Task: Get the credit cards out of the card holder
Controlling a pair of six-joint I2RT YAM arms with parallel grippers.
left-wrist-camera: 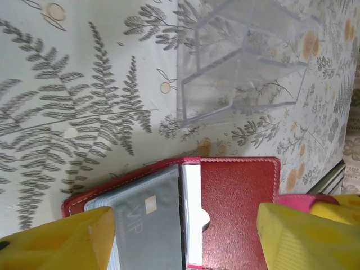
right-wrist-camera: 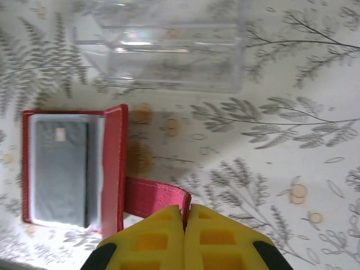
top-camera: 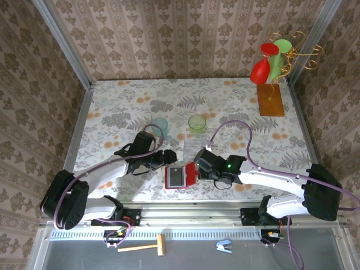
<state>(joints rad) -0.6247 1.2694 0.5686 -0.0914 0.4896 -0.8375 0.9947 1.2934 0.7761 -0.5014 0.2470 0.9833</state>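
Cards (left-wrist-camera: 147, 216) look thin, stiff, slick; grab an edge. Left fingers (left-wrist-camera: 62, 242) stand open over holder (left-wrist-camera: 236, 202), right fingers (right-wrist-camera: 216, 236) pinch its tab (right-wrist-camera: 152, 197).

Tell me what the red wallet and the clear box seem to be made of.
The wallet: probably leather or imitation leather, matte, with fine grain and pale stitching. Its pockets: thin greyish see-through plastic; a card shows through. The box: rigid clear plastic, perhaps acrylic, glossy; the tablecloth pattern shows through.

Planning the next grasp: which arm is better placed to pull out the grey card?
Left: the left gripper, open, straddles the card holder at the grey card; the right gripper is shut on the tab.
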